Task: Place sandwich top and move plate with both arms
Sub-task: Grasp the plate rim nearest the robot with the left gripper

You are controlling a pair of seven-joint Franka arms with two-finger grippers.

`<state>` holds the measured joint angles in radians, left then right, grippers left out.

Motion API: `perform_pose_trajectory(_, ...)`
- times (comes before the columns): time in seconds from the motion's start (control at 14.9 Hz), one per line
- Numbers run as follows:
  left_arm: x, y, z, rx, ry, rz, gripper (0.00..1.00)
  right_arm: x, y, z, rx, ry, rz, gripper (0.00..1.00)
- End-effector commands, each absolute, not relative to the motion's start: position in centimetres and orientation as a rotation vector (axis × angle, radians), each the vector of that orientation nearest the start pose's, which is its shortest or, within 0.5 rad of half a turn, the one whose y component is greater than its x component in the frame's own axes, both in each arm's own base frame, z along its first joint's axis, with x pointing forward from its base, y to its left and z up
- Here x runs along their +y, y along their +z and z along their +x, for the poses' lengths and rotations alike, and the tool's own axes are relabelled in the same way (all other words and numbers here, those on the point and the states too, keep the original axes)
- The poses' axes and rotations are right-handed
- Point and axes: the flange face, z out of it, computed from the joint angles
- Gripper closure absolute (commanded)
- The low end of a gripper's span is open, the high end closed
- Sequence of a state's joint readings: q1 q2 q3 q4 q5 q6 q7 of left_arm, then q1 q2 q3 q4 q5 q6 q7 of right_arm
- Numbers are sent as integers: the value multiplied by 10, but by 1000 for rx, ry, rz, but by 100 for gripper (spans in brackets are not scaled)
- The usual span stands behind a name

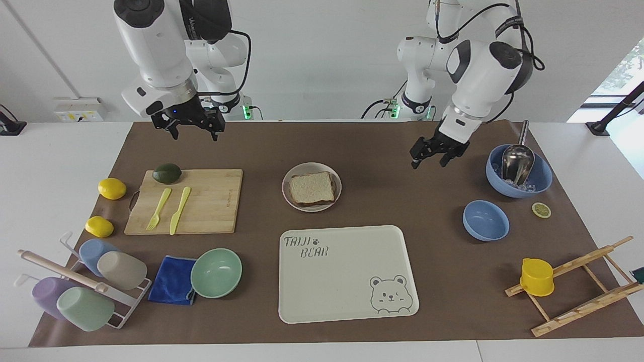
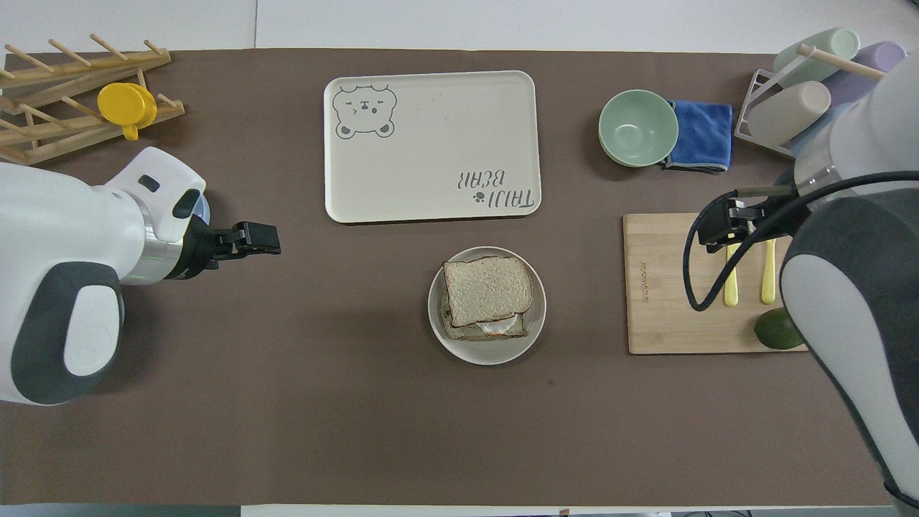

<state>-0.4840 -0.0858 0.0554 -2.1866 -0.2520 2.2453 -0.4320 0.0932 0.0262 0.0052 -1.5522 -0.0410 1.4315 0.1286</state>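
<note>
In the middle of the table, the plate [image 1: 311, 187] is sitting nearer the robots than the bear tray [image 1: 347, 272], w/ the sandwich top [image 1: 312, 187] lying flat on the stack inside it, egg white peeking out at the robots' edge in the overhead view. I'm holding both grippers up in the air and both are holding nothing, jaws standing wide: right gripper [image 1: 191, 125] is hanging over the cutting board [image 1: 186, 201]; left gripper [image 1: 435, 153] is hovering over the mat betw. the plate and the ice bowl [image 1: 518, 173]. Risks as I'm judging them: the top slice is sitting slightly skewed on the stack, so if one arm lifts or pulls earlier than the other the plate's tipping and the slice is sliding off; pinching the low rim too shallow could let it slip; coming in too far over the rim could crush the bread. The slice is near square, so no real long axis; it's lying flat, edges turned a bit off the table edges. The plate is round, so it has no heading.
</note>
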Motion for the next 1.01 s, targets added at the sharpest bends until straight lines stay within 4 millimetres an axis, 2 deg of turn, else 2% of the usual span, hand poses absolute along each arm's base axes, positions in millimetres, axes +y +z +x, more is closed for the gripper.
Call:
perform_pose_trajectory(0.0, -246, 403, 467, -341, -84, -3435, 0, 24, 606, 543, 28, 233, -3082, 0)
perform_pose_trajectory(0.13, -280, 378, 447, -285, -110, -3443, 0, 19, 606, 543, 40, 228, -3084, 0)
perform_pose_trajectory(0.34, -306, 357, 429, -244, -170, -3447, 0, 4, 602, 540, 86, 229, -3084, 0)
perform_pose_trajectory(0.47, -310, 346, 426, -215, -147, -3437, 0, 0, 600, 540, 98, 229, -3083, 0)
perform_pose_trajectory(0.6, -326, 326, 418, -129, -149, -3426, 0, -1, 600, 541, 90, 206, -3089, 0)
perform_pose_trajectory(0.81, -327, 320, 417, 64, -146, -3412, 0, -13, 600, 545, 121, 182, -3109, 0)
perform_pose_trajectory(0.94, -326, 317, 418, 177, -147, -3400, 3, -17, 589, 552, 123, 221, -3130, 0)
